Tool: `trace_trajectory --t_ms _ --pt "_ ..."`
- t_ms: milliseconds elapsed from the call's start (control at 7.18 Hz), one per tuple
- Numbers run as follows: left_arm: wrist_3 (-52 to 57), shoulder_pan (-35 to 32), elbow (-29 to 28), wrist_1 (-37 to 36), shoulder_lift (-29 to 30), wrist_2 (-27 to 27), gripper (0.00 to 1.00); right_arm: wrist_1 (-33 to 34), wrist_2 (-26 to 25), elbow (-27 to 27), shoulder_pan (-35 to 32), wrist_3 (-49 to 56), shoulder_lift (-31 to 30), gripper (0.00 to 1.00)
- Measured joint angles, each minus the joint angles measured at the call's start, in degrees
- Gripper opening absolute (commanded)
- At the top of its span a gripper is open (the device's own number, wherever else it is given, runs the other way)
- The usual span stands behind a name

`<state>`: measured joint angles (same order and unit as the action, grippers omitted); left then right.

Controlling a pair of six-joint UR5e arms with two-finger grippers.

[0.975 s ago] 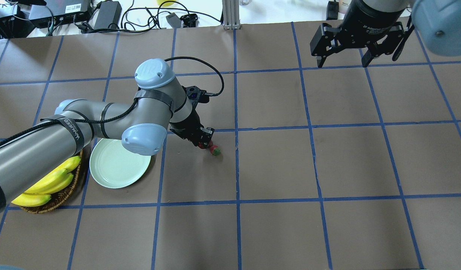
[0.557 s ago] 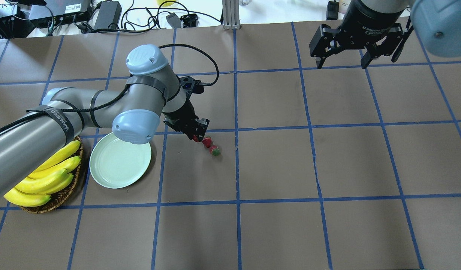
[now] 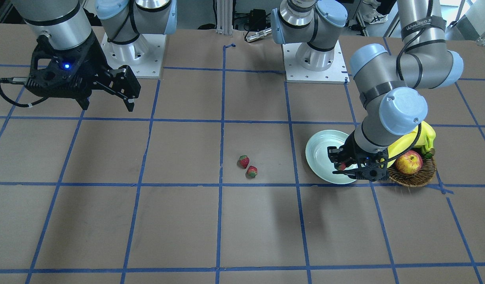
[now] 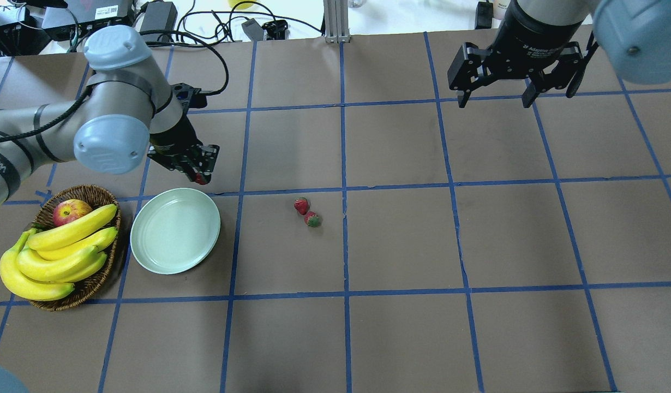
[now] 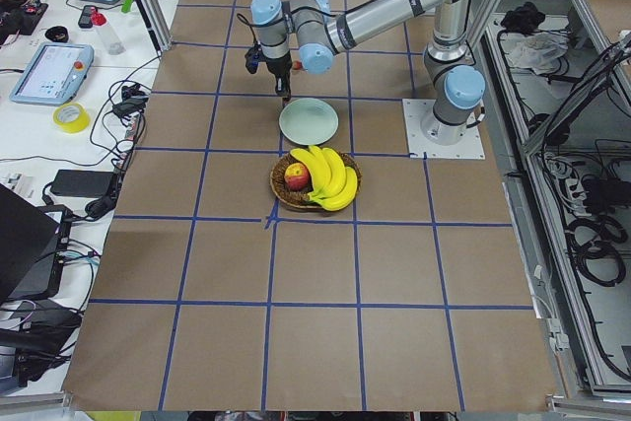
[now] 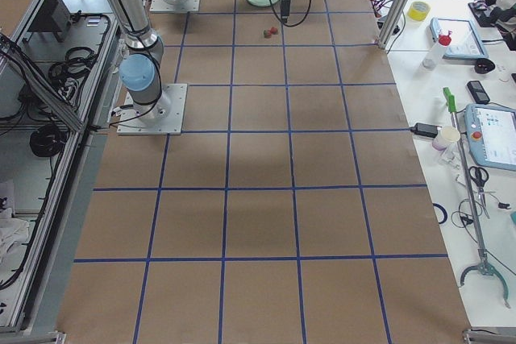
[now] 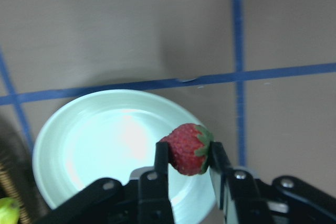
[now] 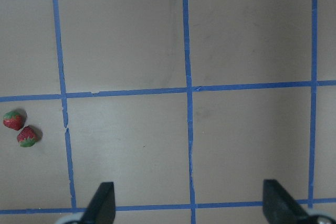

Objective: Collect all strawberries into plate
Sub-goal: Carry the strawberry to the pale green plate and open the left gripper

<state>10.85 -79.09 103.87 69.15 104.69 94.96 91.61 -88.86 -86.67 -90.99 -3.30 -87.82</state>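
Observation:
My left gripper is shut on a red strawberry with a green cap, held in the air by the far edge of the pale green plate. From overhead that gripper hangs just beyond the plate. In the front view the held strawberry shows over the plate's rim. Two more strawberries lie side by side on the table near its middle. High at the far right, my right gripper stands open with nothing in it.
A wicker basket with bananas and an apple sits just left of the plate. Cables and power bricks line the far edge. The brown table carries a blue tape grid.
My left arm has lifted one strawberry from the group and swung left with it, from beside the two on the table to the plate's far side. The right gripper has barely moved.

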Motion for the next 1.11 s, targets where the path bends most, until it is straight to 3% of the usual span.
trace_trajectory --t_ms 418,975,1115 --pt "-1.6 6.4 4.1 0.1 1.4 4.9 0.0 0.0 0.2 -0.1 -0.1 0.2 0.3 1.0" --pt "-2.9 7.5 5.5 -0.8 2.6 1.6 0.0 0.2 0.6 1.0 0.0 0.6 0.3 1.0" --pt "-3.1 7.5 5.5 -0.8 2.7 1.1 0.29 -0.1 0.5 1.1 0.0 0.6 0.2 1.0"
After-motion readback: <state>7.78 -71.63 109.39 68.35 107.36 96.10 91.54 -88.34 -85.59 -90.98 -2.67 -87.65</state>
